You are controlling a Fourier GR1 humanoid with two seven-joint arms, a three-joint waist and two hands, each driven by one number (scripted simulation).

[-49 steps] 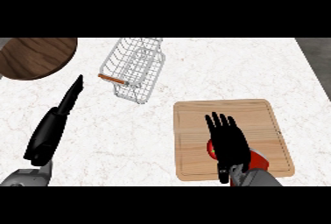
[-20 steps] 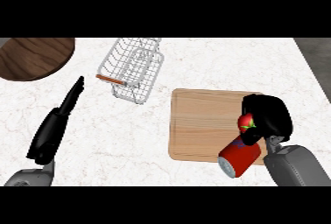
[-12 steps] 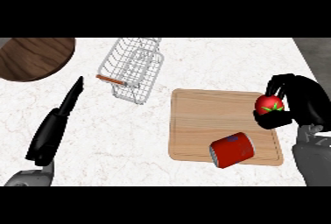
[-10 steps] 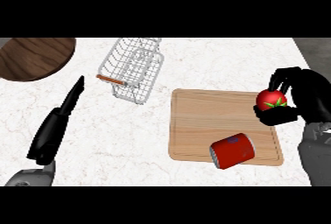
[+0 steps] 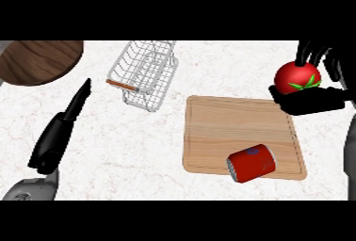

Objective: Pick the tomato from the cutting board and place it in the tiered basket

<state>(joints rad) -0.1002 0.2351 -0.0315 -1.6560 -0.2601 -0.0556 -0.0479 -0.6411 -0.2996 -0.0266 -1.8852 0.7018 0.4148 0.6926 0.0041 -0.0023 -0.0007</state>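
Right robot hand [image 5: 311, 100] curls round the tomato [image 5: 295, 76] beside the cutting board [image 5: 222, 132] (a red can [image 5: 252, 163] lies on it).

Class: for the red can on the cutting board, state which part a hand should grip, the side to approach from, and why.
Probably its curved middle, from above. The red can lies on its side on the cutting board, so the round wall faces up and thumb and fingers can straddle it across its length; its flat ends point sideways.
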